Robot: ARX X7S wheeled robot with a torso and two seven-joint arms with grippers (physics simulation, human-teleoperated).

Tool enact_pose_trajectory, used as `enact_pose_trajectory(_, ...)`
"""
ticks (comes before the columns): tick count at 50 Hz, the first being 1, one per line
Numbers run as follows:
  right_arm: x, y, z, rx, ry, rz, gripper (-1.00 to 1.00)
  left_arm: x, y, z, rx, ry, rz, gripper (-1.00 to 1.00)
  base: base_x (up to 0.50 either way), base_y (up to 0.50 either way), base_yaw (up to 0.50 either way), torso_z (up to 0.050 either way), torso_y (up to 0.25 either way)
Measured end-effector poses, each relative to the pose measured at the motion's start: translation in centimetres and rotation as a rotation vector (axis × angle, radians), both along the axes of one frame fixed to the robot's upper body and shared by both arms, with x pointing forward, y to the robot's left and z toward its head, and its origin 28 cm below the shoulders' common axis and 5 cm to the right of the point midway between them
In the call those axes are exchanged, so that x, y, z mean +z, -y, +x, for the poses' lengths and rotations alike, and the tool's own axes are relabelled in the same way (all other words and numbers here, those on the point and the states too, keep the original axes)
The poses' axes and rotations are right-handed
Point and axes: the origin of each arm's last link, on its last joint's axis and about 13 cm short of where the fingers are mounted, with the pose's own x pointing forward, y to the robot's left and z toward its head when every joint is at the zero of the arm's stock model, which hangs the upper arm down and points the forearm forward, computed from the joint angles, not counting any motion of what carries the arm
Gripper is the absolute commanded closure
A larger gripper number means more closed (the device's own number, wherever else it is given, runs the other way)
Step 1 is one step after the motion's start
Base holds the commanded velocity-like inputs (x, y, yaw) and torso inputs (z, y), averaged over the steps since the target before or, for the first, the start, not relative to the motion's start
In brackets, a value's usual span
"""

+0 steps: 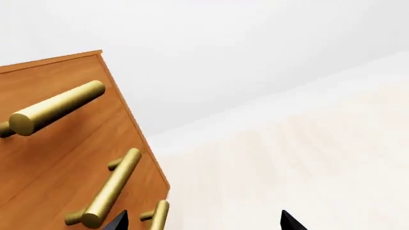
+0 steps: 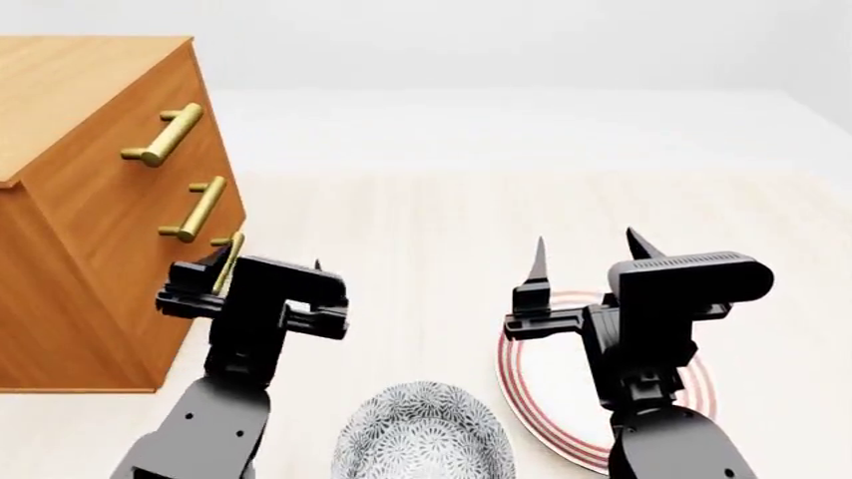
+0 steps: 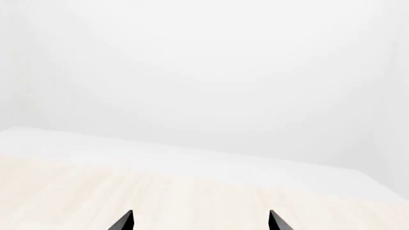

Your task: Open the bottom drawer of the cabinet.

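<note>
From the left wrist, the cabinet [image 1: 64,143] shows three brass handles; the left gripper [image 1: 203,221], jaws wide, sits just beside the bottom drawer's handle [image 1: 158,215]. From the head, the bottom drawer [image 2: 200,289] is closed, lowest in the cabinet. A bowl [image 2: 423,434] and a plate [image 2: 546,384] look empty. The right gripper [image 2: 586,257] hovers above the plate. From the right wrist, its jaws stand wide over bare table [image 3: 191,196].

- Cabinet [image 2: 94,200] at far left on the worktop [image 2: 440,210], 3 drawers stacked.
- Bowl [image 2: 423,431] nearest, at centre; plate [image 2: 533,384] just right of it.
- Left pincer [image 2: 263,267] beside bottom drawer [image 2: 200,299].
</note>
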Motion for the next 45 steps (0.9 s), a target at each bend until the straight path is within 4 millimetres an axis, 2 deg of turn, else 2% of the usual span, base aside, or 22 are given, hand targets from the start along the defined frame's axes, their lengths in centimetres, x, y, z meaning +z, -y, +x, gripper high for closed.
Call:
enact_pose_trajectory(26,-0.2,0.0,0.1,-0.005,-0.001,0.005,-1.00,-4.7,-1.1,4.8,0.105,-0.159,0.408,-1.00,0.00,0.00,0.00,0.000,0.000)
enact_pose_trajectory(45,-0.3,-0.1,0.1,-0.003,-0.003,0.007,-1.00,-6.4,-2.0,6.4,0.160,-0.215,0.526,-1.00,0.00,0.00,0.00,0.000,0.000)
